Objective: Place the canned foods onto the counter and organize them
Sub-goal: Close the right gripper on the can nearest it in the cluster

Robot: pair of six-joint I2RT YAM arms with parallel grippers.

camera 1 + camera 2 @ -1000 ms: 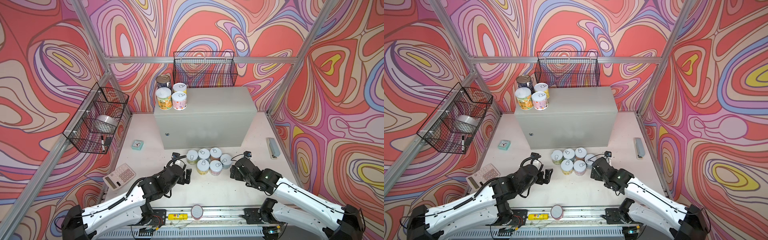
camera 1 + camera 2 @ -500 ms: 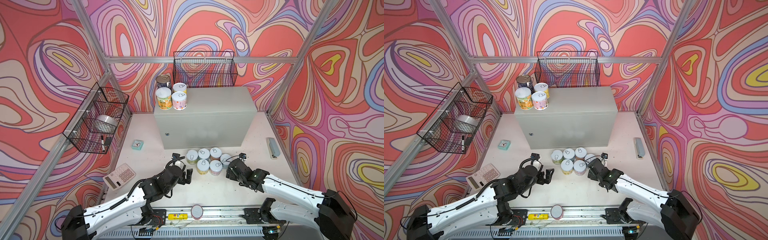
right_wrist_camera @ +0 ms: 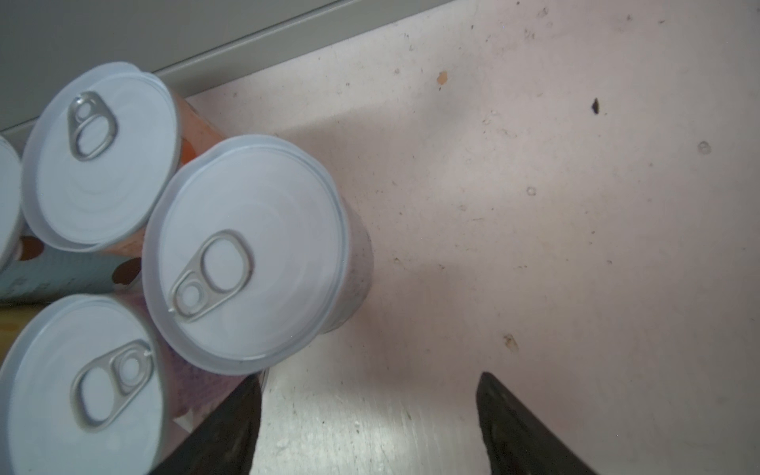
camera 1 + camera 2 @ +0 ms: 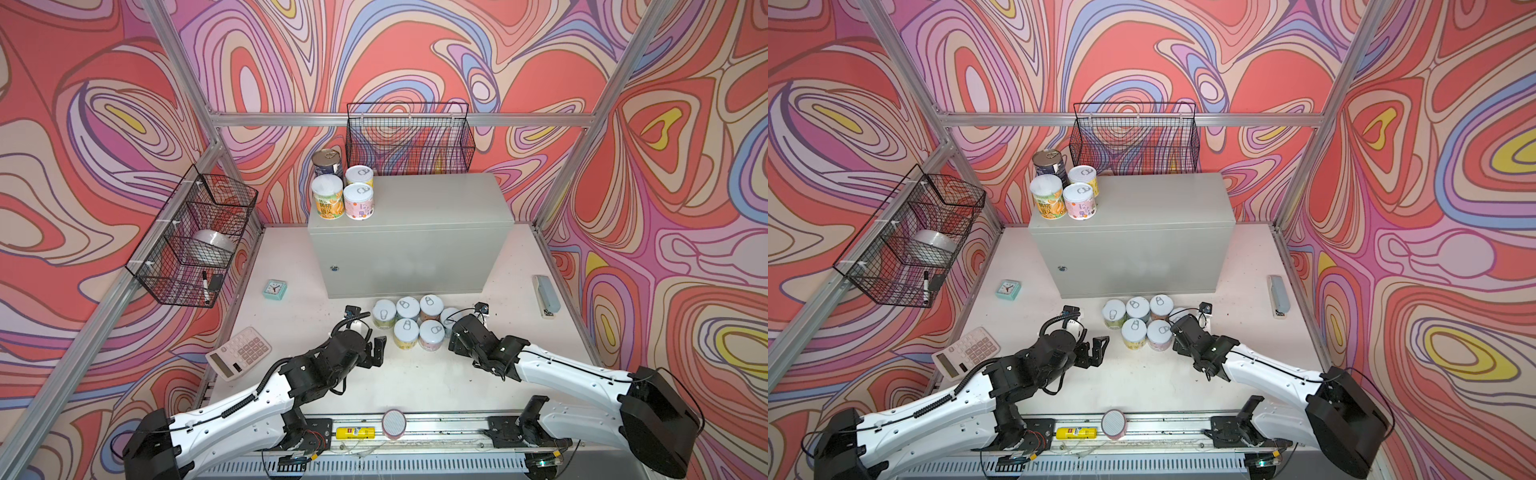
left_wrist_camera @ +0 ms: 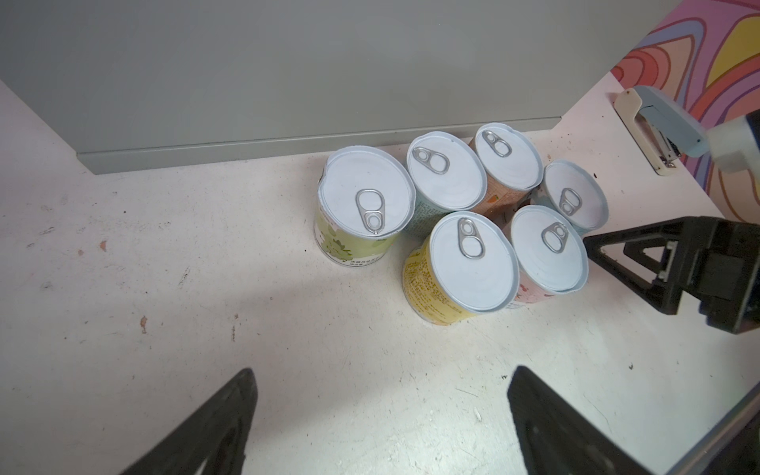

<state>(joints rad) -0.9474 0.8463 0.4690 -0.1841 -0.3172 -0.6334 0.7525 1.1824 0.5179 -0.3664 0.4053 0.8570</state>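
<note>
The tabletop's [image 4: 415, 386] tins [image 4: 406, 329] stand between left gripper [image 4: 374, 348] and right gripper [image 4: 452, 337], seemingly untouched.

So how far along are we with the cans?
Done: four cans stand at the counter's back left corner. In hand: nothing; both grippers are open and empty, the left gripper facing the cluster, the right gripper beside the end can. Left: six cans on the table in front of the counter.
</note>
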